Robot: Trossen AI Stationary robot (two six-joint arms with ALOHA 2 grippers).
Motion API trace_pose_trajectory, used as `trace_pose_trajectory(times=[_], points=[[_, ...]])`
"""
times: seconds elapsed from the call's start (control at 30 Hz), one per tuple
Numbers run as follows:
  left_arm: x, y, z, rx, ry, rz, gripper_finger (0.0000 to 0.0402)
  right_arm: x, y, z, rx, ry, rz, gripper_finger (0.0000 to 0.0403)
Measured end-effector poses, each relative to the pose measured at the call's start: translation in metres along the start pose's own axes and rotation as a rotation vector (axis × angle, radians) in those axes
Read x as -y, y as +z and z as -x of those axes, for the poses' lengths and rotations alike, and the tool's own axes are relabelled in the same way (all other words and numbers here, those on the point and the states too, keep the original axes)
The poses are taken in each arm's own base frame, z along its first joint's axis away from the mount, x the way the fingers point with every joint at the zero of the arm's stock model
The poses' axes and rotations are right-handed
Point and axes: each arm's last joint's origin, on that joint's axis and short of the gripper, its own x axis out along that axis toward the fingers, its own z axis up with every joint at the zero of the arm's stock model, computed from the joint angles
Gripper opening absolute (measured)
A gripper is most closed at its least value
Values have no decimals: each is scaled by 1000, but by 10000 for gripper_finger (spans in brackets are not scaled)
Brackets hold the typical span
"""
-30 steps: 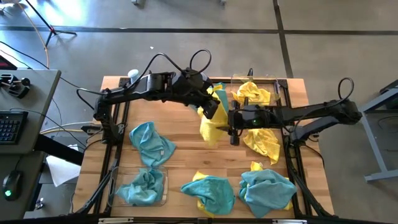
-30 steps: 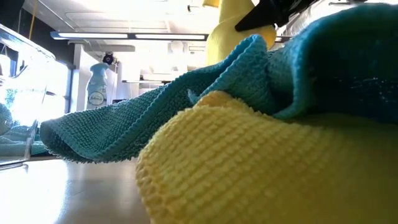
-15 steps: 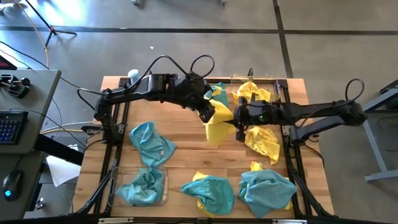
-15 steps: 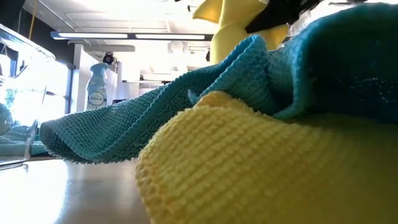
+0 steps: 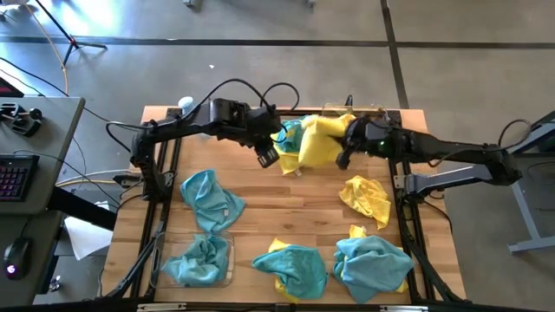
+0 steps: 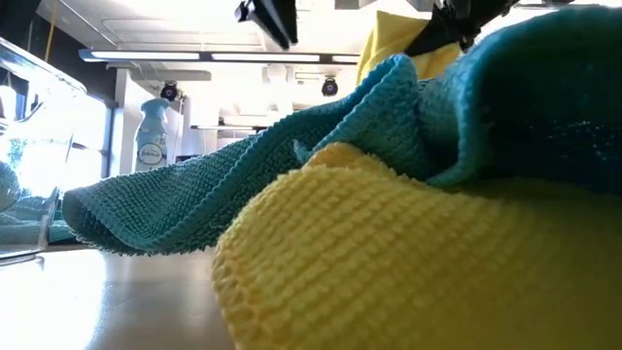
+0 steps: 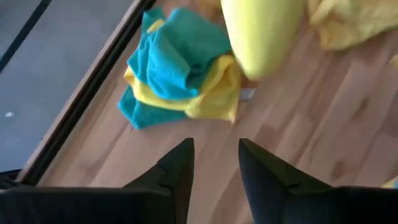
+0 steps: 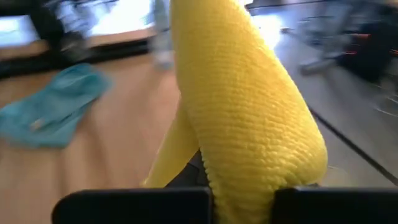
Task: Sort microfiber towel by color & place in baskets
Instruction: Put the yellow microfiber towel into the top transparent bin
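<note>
My right gripper [image 5: 343, 157] is shut on a yellow microfiber towel [image 5: 317, 142] held above the table's far middle. My left gripper [image 5: 267, 157] stands open just to its left, touching nothing [image 7: 214, 158]. Below them a teal and yellow towel pile [image 7: 177, 68] lies on the wood. A clear basket [image 5: 198, 262] at the near left holds a teal towel. A second basket [image 5: 368, 111] at the far right is mostly hidden by the held towel and my right arm. My right gripper holds the yellow towel from the table's right side, slanting slightly down. The towel's folds [image 8: 249, 112] drape over the fingers and hide the place of contact. The towel hangs slack below the fingers, its lower end [image 7: 256, 62] above the wood.
A loose teal towel [image 5: 211, 199] lies at mid left and a yellow one [image 5: 366, 198] at mid right. Two teal-and-yellow heaps [image 5: 290, 269] [image 5: 373, 264] sit at the near edge and fill the low view. A small bottle [image 5: 184, 102] stands at the far left corner.
My right gripper has shut on the yellow towel and carried it up and toward the table's far right. My left gripper has let go of that towel, opened, and drawn back toward the left while tipping down. The towel now hangs from the right gripper.
</note>
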Motion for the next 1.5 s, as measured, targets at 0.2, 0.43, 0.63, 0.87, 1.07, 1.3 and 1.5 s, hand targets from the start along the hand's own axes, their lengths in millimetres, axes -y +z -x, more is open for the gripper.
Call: trace_pose_trajectory(times=[0.2, 0.43, 0.63, 0.87, 1.07, 1.3, 1.5], points=[[-29, -19, -31, -44, 0, -14, 101, 26, 0, 9, 17, -242, -134, 2], [-72, -64, -45, 9, -116, 125, 100, 49, -13, 9, -85, -482, -212, 1], [-93, -101, -38, 51, -98, 194, 100, 69, -27, 11, -199, -675, -219, 0], [-106, -123, -29, 67, -76, 232, 100, 94, -29, 11, -307, -866, -197, 0], [-112, -128, -29, 68, -62, 243, 100, 106, -37, -4, -407, -908, -233, 0], [-114, -129, -31, 61, -57, 228, 100, 104, -44, -45, -467, -682, -314, 0], [-114, -129, -31, 58, -57, 227, 100, 114, -63, -57, -630, -660, -448, 0]])
